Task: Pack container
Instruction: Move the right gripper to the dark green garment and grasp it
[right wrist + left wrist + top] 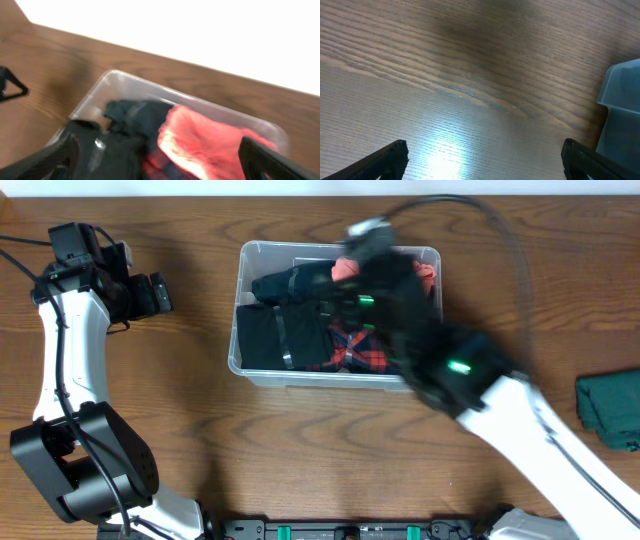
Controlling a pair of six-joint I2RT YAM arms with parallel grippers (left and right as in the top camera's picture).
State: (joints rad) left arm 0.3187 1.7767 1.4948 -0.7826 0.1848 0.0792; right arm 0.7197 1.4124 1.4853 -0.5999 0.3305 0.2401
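The clear plastic container (244, 362) stands at the table's middle, filled with clothes: a black garment (278, 338), a dark navy one (290, 283), a red plaid one (362, 352) and a coral pink one (346, 268). My right gripper (160, 162) is open and empty above the container; the pink garment (200, 142) and the navy one (131, 116) lie well below its fingers. The right arm hides the container's right part in the overhead view. My left gripper (482, 160) is open and empty over bare table, left of the container's corner (622, 115).
A folded dark green cloth (610, 408) lies at the table's right edge. The left arm's base (230, 529) stands at the front left. A rail with green clips (340, 530) runs along the front edge.
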